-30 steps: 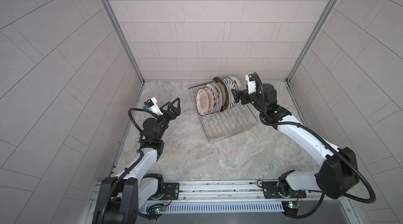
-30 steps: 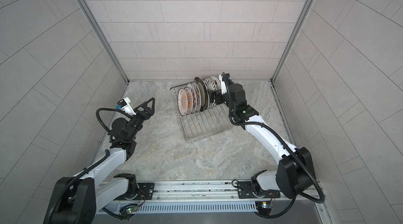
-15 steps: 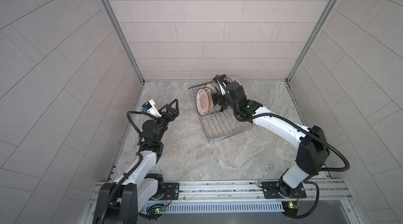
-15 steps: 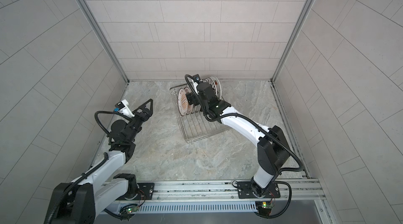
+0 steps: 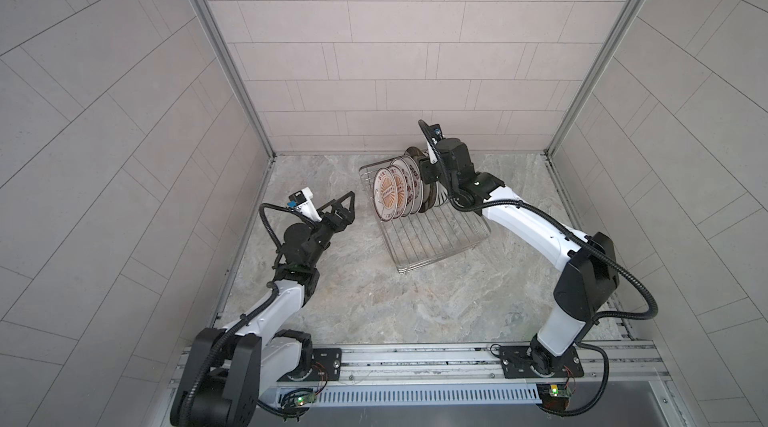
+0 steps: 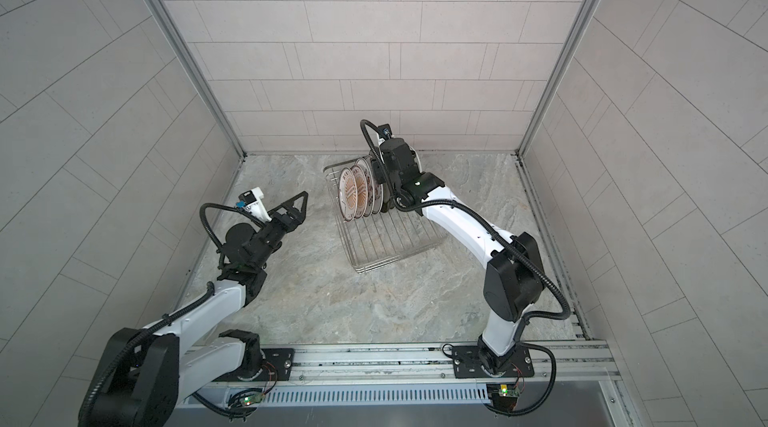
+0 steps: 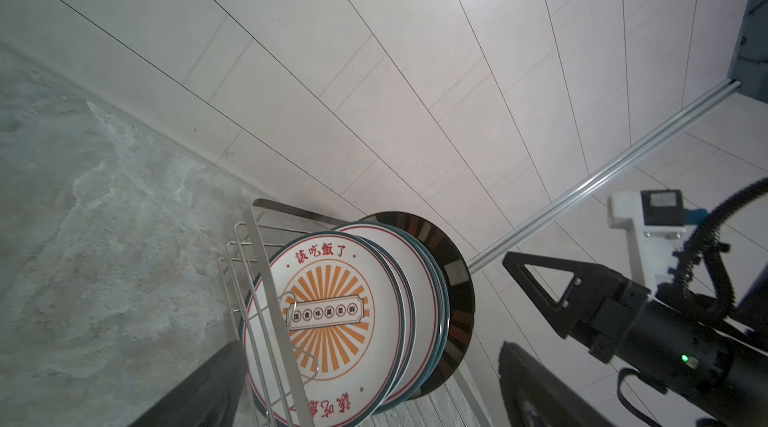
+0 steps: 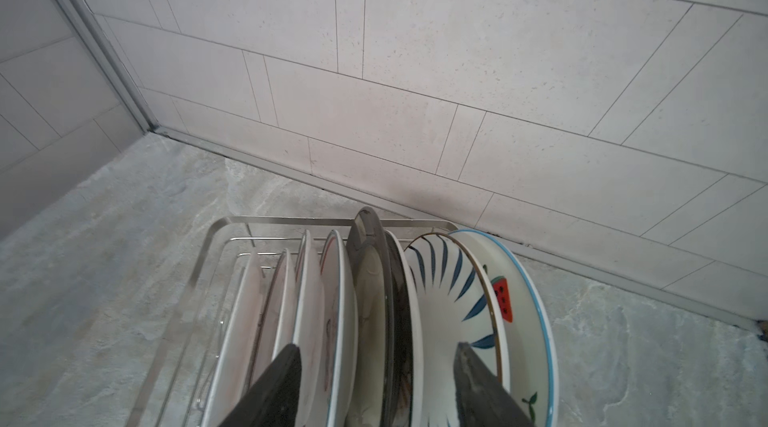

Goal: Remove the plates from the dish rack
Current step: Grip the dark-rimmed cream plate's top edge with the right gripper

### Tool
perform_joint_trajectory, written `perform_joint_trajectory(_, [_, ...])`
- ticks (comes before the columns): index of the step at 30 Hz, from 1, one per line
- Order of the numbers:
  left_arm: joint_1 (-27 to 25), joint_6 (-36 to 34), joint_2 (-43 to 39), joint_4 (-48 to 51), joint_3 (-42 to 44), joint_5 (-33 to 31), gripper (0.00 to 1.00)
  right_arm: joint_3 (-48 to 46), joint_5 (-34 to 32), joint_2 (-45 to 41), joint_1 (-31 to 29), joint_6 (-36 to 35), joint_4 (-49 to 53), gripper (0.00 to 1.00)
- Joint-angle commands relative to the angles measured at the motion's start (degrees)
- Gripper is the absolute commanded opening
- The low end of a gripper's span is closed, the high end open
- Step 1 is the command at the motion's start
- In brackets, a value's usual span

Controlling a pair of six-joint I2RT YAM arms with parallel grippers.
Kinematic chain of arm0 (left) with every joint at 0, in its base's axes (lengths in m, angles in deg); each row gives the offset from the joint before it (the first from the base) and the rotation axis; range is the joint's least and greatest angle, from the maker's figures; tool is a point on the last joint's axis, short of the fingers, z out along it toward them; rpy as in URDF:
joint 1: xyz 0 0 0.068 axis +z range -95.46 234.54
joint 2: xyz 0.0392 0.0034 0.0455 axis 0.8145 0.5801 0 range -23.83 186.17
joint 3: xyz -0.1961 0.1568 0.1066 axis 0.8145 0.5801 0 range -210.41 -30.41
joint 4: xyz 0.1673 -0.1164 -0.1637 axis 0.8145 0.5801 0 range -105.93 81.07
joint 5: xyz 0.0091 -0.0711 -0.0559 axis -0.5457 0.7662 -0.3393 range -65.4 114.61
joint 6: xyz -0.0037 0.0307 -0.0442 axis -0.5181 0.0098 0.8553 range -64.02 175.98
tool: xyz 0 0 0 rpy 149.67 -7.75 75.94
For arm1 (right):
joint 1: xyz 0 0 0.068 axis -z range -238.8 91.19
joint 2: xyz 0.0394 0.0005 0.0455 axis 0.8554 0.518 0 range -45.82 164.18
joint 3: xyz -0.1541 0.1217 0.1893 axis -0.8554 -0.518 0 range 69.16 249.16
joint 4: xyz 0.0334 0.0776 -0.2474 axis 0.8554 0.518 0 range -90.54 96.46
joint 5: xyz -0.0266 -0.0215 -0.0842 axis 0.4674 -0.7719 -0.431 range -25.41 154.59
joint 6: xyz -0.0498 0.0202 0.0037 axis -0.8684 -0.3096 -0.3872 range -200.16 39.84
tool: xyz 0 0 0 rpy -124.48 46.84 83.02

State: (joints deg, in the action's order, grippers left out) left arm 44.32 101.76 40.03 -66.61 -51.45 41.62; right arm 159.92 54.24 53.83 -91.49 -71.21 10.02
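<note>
— Toward the back wall (image 5: 374,71), on the marbled tabletop (image 5: 374,312), the dish rack (image 5: 440,238) sits skewed to the walls. Its far end holds the plates (image 5: 390,194), all on edge; the near part is bare wire.
— Which way do they face?
— Faces turned to the left arm (image 5: 282,304); the row runs left to right in both top views. The rack's own long side I cannot call from above.
— What does each wrist camera add?
— Left wrist view: the front sunburst plate (image 7: 345,279) face-on, orange rays, red lettering, a dark plate (image 7: 457,304) behind it. Right wrist view: the same row edge-on, plus a blue-leaf plate (image 8: 449,279) and a watermelon plate (image 8: 519,300) at one end, both covered by the right arm (image 5: 532,229) from above.
— Grippers?
— Noted: the right gripper (image 8: 376,346) hangs over the row, jaws part-way apart, fingers (image 8: 274,383) straddling the dark plate and its white neighbours. Contact cannot be told; every plate sits in the rack. The left gripper (image 5: 352,206) is spread wide, empty, raised off the surface, left of the rack and clear of it, pointing toward it.
</note>
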Motion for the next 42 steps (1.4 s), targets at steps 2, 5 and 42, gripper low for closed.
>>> perform_joint_trajectory(2, [-2.54, -1.07, 2.10, -4.27, -2.44, 0.56, 1.00, 2.05, 4.36, 2.46, 2.63, 3.74, 4.90, 0.48])
perform_joint_trajectory(5, [-4.02, -0.95, 4.18, -6.08, -3.19, 1.34, 1.00, 2.66, 6.62, 3.16, 4.00, 5.07, 5.87, 0.45])
perform_joint_trajectory(42, [-5.71, 0.55, 12.60, -13.17, -4.70, 1.18, 1.00, 16.62, -6.62, 16.18, 0.65, 3.90, 20.43, 0.16])
